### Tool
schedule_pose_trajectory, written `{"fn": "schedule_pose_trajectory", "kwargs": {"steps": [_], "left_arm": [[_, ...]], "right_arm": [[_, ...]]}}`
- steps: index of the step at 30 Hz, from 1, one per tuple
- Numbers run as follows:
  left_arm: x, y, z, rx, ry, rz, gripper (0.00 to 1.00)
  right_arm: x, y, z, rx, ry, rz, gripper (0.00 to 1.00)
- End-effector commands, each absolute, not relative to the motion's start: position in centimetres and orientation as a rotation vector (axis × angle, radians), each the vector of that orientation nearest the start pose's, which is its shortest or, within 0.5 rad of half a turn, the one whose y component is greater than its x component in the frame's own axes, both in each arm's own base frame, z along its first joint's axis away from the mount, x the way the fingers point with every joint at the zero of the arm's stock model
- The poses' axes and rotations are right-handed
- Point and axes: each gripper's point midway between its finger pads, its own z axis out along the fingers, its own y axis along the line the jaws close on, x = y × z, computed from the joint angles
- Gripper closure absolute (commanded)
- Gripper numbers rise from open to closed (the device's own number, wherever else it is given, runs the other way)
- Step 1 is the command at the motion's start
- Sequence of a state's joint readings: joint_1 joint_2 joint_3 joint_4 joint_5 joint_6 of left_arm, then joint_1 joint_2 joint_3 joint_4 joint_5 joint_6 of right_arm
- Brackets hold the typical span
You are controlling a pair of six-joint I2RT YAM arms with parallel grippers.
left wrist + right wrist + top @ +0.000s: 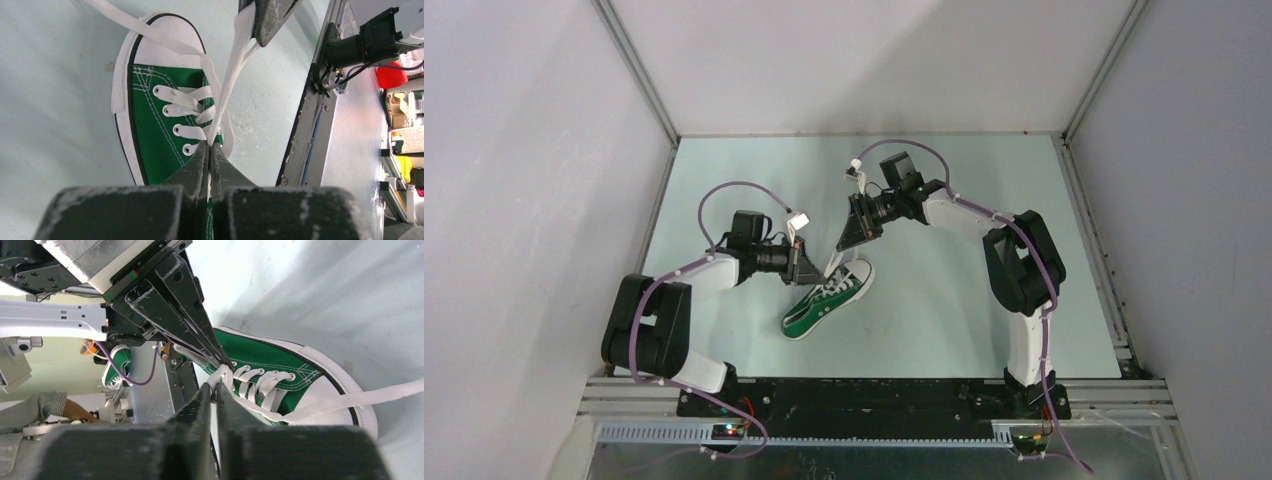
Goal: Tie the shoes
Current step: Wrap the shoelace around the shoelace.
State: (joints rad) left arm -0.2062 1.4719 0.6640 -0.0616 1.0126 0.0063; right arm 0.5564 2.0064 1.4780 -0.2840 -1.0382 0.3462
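Jaws of the left gripper [210, 146] are pinched together on a white lace [232, 80], drawn taut; the right gripper [215, 390] is likewise clamped on lace. Just below them, the green canvas sneaker [826, 300] lies on the pale table [964, 320], between both arms.

A single green sneaker [826, 300] is laid diagonally on the pale green table [944, 320]. Its white toe cap is pointed toward the far right and its heel toward the arm bases. The left gripper [816, 268] and the right gripper [843, 246] are positioned close together just above the laced area. A white lace [834, 264] is stretched between the sneaker and the gripper tips; the grip itself is too small to be resolved. The table is enclosed by grey walls [524, 150].
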Motion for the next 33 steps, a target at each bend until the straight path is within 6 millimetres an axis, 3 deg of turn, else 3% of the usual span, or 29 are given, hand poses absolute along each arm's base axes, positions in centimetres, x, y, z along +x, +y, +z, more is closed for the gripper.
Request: {"fn": "schedule_pose_trajectory", "kwargs": {"steps": [1,6,9,11,14,18,21,26,28,33], "left_arm": [[26.3,-20.2,8.9,0.638,2.181,-1.262,1.00],[27.2,-19.7,7.7,0.475,2.314,-1.214,1.00],[27.1,-19.2,6.0,0.331,2.420,-1.201,1.00],[27.1,-19.4,5.8,0.264,2.427,-1.228,1.00],[27.7,-20.2,6.2,0.244,2.396,-1.283,1.00],[28.5,-21.6,6.7,0.227,2.357,-1.337,1.00],[28.9,-22.8,6.9,0.263,2.348,-1.341,1.00],[28.8,-24.5,7.2,0.288,2.350,-1.391,1.00],[28.9,-24.6,7.1,0.293,2.361,-1.391,1.00],[28.4,-23.7,6.5,0.315,2.422,-1.309,1.00]], "right_arm": [[30.8,36.5,14.9,-0.795,2.326,1.554,0.80],[30.8,30.1,10.7,-0.632,2.576,1.033,0.59],[28.9,28.3,7.8,-0.584,2.684,0.993,0.56],[28.2,28.8,6.7,-0.514,2.732,1.066,0.53],[29.3,30.9,6.9,-0.421,2.701,1.264,0.53],[32.2,31.5,5.4,-0.370,2.740,1.225,0.56],[35.0,31.5,4.3,-0.337,2.747,1.188,0.65],[40.2,31.9,5.2,-0.348,2.645,1.163,0.78],[41.4,32.0,5.6,-0.364,2.620,1.148,0.79],[41.7,31.6,6.1,-0.393,2.605,1.128,0.75]]}}
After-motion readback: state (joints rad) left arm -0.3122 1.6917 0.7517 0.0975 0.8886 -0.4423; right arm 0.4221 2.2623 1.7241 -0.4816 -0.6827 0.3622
